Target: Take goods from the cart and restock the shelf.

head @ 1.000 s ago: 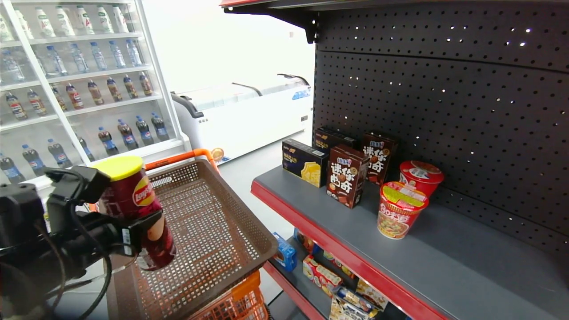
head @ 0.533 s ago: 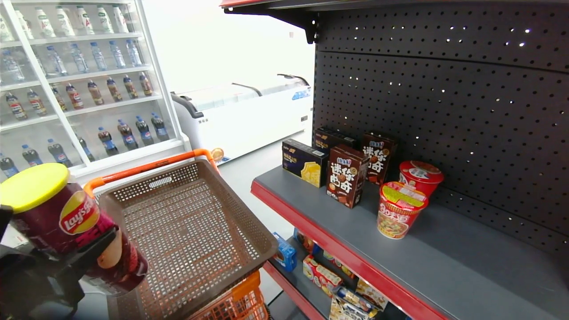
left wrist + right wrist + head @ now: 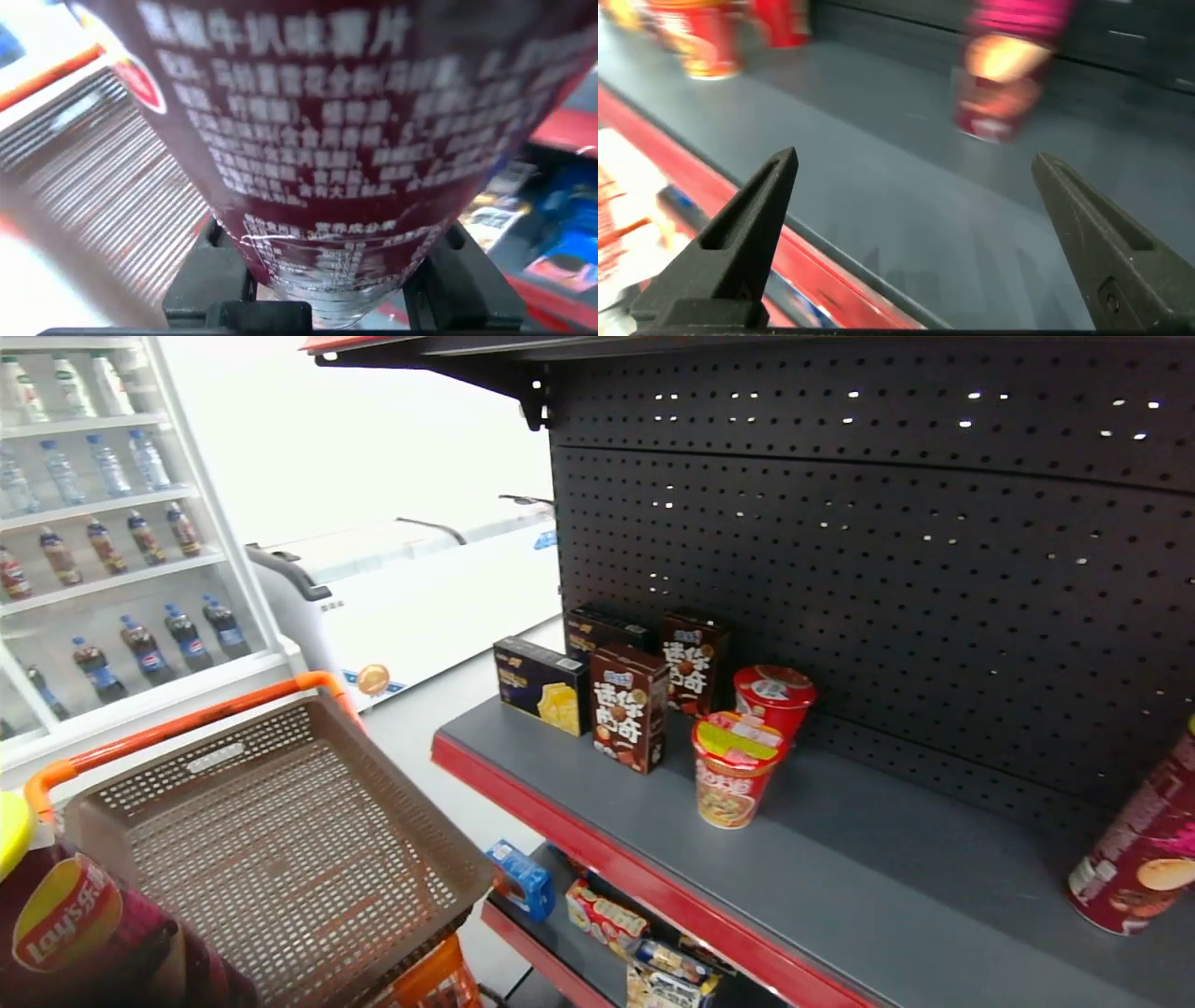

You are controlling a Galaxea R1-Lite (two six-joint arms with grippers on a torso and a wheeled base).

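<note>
Black and clamped tight, the left gripper [image 3: 327, 299] grips a maroon crisp can [image 3: 318, 140] from both sides; the can's print is close and mostly readable. In the head view that crisp can [image 3: 65, 924] sits in the lower left corner, cut off by the edges, so that no more than a sliver of yellow lid and part of the label show. It is beside the near left corner of the brown cart basket [image 3: 280, 859] and well apart from the shelf [image 3: 840, 896].

The right gripper [image 3: 915, 201] hangs over the shelf's red front edge, jaws spread wide with nothing between them. It faces a second can [image 3: 999, 89], smeared by blur. That second can [image 3: 1139, 849] stands at the shelf's right end near the pegboard [image 3: 840, 569], half cut off.

Under the cart basket an orange basket [image 3: 429, 980] peeks out, its contents hidden.

Toward the shelf's left end stand four boxes: a dark blue one [image 3: 541, 683], a dark one [image 3: 607, 630] behind it, and two brown ones [image 3: 630, 719] [image 3: 695, 663]. Just beside them are two noodle cups [image 3: 733, 770] [image 3: 773, 695], one in front of the other.

The lower shelf [image 3: 532, 957] holds a blue carton [image 3: 518, 877] and packets [image 3: 607, 919], partly hidden by the board above.

Farther left, a fridge [image 3: 233, 569] holds rows of bottles [image 3: 140, 639], next to a white freezer [image 3: 420, 597].
</note>
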